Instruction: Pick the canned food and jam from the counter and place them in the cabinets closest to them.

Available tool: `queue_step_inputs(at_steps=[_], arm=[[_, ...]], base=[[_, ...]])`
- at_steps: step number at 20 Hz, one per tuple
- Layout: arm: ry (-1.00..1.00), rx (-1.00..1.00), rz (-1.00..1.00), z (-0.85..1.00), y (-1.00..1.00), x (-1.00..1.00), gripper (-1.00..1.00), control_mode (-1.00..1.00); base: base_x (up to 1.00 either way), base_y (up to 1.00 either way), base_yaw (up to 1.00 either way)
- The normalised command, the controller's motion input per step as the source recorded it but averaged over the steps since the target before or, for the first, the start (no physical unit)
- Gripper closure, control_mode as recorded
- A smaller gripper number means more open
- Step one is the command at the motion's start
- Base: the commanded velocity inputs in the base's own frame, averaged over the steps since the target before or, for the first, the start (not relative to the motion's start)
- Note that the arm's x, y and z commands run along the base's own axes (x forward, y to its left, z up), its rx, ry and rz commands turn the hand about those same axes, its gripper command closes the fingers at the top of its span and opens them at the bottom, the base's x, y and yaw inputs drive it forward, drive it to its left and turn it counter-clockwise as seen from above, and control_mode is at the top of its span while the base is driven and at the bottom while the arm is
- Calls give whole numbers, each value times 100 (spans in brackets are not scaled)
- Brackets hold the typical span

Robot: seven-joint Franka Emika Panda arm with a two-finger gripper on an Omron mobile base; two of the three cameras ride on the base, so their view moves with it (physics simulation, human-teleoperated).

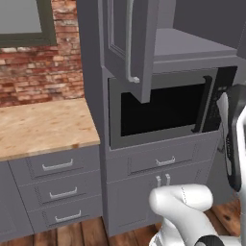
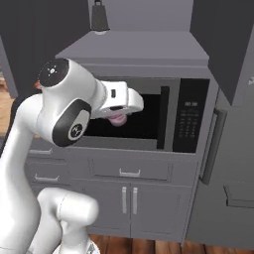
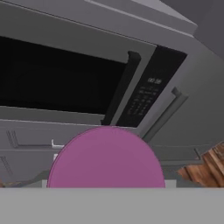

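Jam (image 3: 106, 158) at lens, before the microwave (image 3: 65, 78).
One jar — apparently pinched in the gripper (image 2: 117, 118); cabinet (image 1: 129, 41) open above.

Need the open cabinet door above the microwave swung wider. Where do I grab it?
Take the silver bar handle on the cabinet door. It runs upright beside the door's free edge, so come at the door's panelled face and close across the bar near its lower end. The gripper seems to hold the jam, so that probably goes down first.
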Motion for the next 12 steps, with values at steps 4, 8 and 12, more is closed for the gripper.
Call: queue_step_inputs(at_steps=[4,8,12], arm=[[-5,1,0,37,-2,-9,100,-100],[-11,0,1,9,1,-9,100,-100],[-19,0,2,32,0,-5,100,-100]], base=[[0,0,0],[0,0,0],[0,0,0]])
